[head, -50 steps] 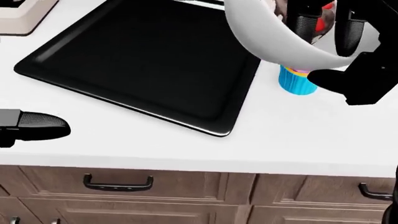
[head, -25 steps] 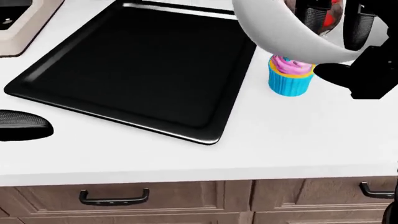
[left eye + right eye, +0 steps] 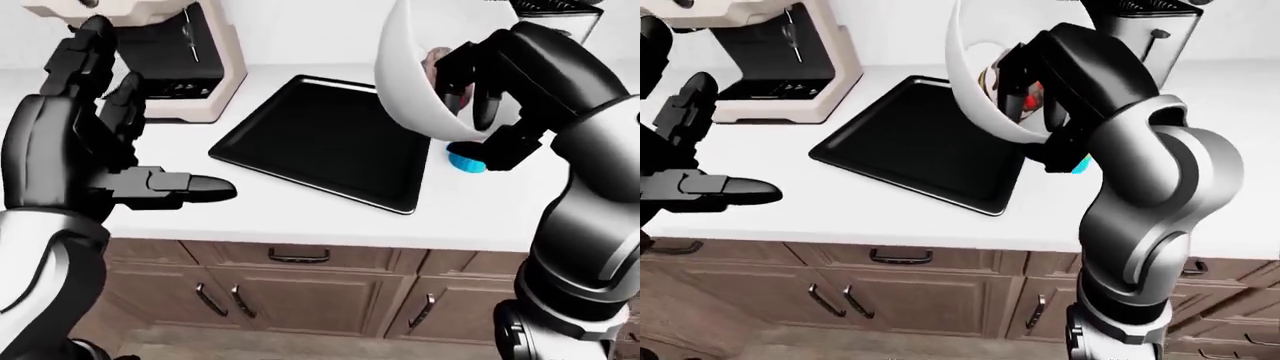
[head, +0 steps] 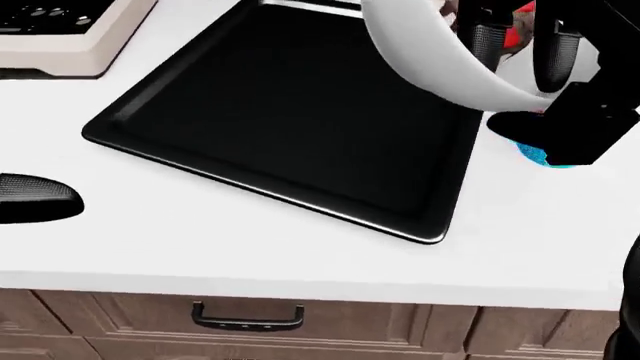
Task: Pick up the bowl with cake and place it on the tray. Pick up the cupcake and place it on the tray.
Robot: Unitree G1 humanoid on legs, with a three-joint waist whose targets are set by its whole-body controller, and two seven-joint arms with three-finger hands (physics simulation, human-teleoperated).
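Note:
My right hand (image 3: 468,90) is shut on the white bowl (image 3: 408,82) with cake (image 3: 1025,94) and holds it tilted on its side in the air over the right edge of the black tray (image 3: 330,139). The blue cupcake (image 3: 466,160) stands on the white counter just right of the tray, mostly hidden behind my hand; a sliver shows in the head view (image 4: 532,154). My left hand (image 3: 165,186) is open and empty above the counter's near-left edge, well left of the tray.
A beige coffee machine (image 3: 180,56) stands left of the tray at the top left. A toaster (image 3: 1145,26) stands at the top right. Wooden drawers with dark handles (image 3: 298,256) run below the white counter (image 3: 300,214).
The head view has shifted left, so the tray sits further right in the picture. The bowl stays in my right hand, and the cupcake is now mostly hidden behind that hand.

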